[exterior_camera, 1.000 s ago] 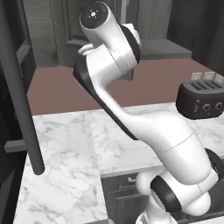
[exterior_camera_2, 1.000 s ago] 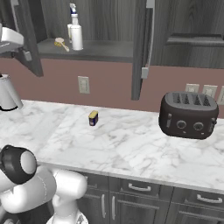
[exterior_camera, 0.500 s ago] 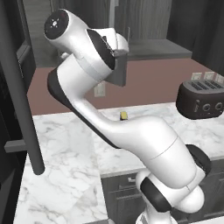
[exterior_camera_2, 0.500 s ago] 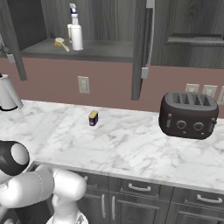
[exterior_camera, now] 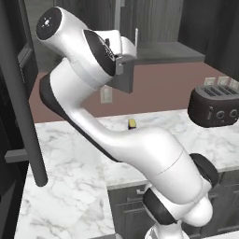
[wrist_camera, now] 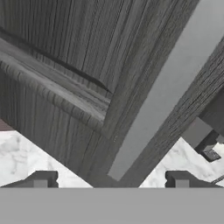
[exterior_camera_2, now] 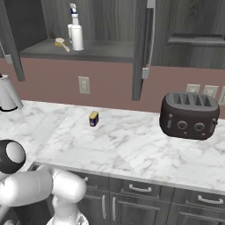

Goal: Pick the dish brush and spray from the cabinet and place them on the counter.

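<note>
Two task items are found on the grey shelf of the cabinet [exterior_camera_2: 88,26], whose doors stand open: the spray [exterior_camera_2: 77,33] upright toward the shelf's left, and the dish brush [exterior_camera_2: 61,43] lying just beside it on the left. Neither has yet been taken.

The end effector [wrist_camera: 109,178] is held wide apart with nothing between its tips, and is pointed closely at the dark wood-grain face and pale edge of a cabinet door, with marble visible beyond.

The chief risk is judged to be a strike against that door: the hand is close to the panel and the arm's upper links are raised near the shelf edge, so a careless reach could knock the door or sweep the upright spray over. The thin brush handle could also be pinched off-centre and slip.

The table [exterior_camera_2: 132,149] is white veined marble over dark drawers. On it are noted a dark toaster [exterior_camera_2: 189,115] at the right and a small yellow-and-dark block [exterior_camera_2: 93,118] near the wall. A reddish-brown backsplash with outlets is seen behind.
</note>
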### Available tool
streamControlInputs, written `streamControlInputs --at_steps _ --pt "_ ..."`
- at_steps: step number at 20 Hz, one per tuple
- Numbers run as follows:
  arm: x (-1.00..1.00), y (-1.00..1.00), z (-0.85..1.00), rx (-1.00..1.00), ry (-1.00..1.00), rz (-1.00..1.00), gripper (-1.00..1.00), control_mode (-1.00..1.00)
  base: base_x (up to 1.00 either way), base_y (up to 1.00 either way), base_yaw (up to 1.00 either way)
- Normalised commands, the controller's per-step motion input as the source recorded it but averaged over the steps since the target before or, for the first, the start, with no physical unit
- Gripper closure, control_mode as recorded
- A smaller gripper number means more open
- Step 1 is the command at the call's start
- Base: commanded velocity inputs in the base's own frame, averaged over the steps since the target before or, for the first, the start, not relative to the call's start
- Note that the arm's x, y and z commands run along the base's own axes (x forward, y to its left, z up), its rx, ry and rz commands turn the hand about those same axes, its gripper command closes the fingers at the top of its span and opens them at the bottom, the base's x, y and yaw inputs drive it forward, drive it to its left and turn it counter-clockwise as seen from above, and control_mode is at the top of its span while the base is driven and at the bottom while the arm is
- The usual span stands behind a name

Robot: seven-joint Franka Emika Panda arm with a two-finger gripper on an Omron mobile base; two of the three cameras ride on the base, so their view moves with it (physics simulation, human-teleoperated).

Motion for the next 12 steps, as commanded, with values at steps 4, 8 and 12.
streamControlInputs --at_steps 4,8,12 --pt "-0.94 -0.01 -0.07 0.00 -0.05 -0.03 -1.00 -1.00 0.00 0.00 0.00" --pt "-0.76 -0.44 -0.01 0.05 -0.02 0.00 -1.00 -1.00 0.00 0.00 0.00" --pt "-0.59 -0.86 0.00 0.21 0.00 0.00 -1.00 -1.00 0.00 0.00 0.00"
